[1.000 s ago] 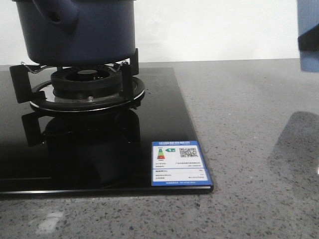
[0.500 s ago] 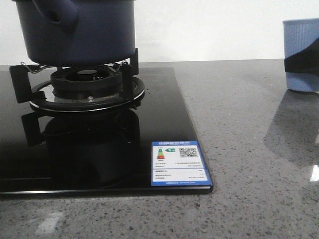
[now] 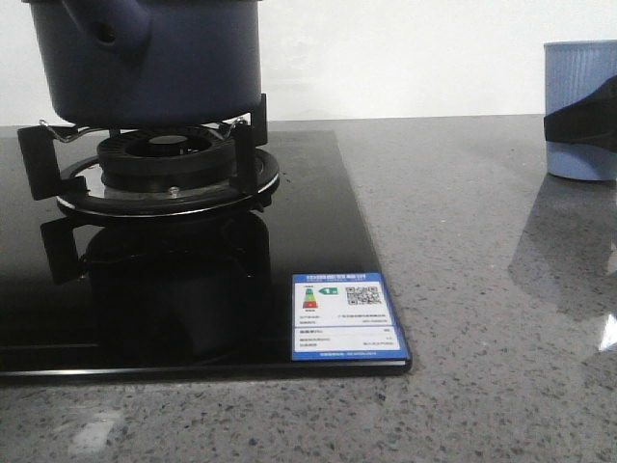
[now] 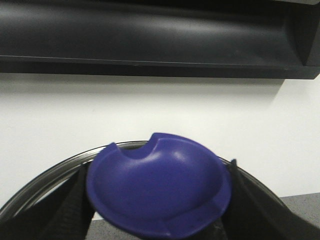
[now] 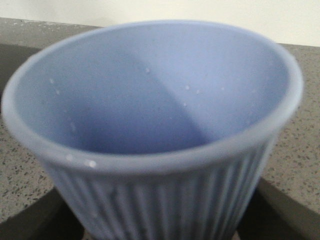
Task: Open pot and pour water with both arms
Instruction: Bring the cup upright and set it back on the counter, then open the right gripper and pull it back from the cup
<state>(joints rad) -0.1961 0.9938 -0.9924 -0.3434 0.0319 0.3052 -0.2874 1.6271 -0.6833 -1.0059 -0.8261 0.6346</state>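
The dark navy pot (image 3: 145, 68) sits on the burner at the far left, its stubby handle (image 3: 111, 24) facing me and its top cut off by the frame. My left gripper (image 4: 157, 200) is shut on the lid's blue knob (image 4: 160, 187). The lid's metal rim (image 4: 45, 175) curves behind the knob, in front of the wall. My right gripper (image 5: 160, 210) is shut on a pale-blue ribbed cup (image 5: 150, 100). That cup (image 3: 580, 77) is upright at the counter's right edge with a black finger (image 3: 578, 125) across its side. A few droplets dot its inner wall.
A black glass hob (image 3: 318, 241) with a burner and pan supports (image 3: 169, 164) fills the left half of the front view, and a blue energy label (image 3: 347, 316) sits at its near corner. Grey speckled counter (image 3: 463, 289) lies to the right. A dark range hood (image 4: 150, 35) hangs above.
The cup in my right gripper has come leftward and down into the front view, from a blur at the upper right edge to upright at counter level. The pot has not moved.
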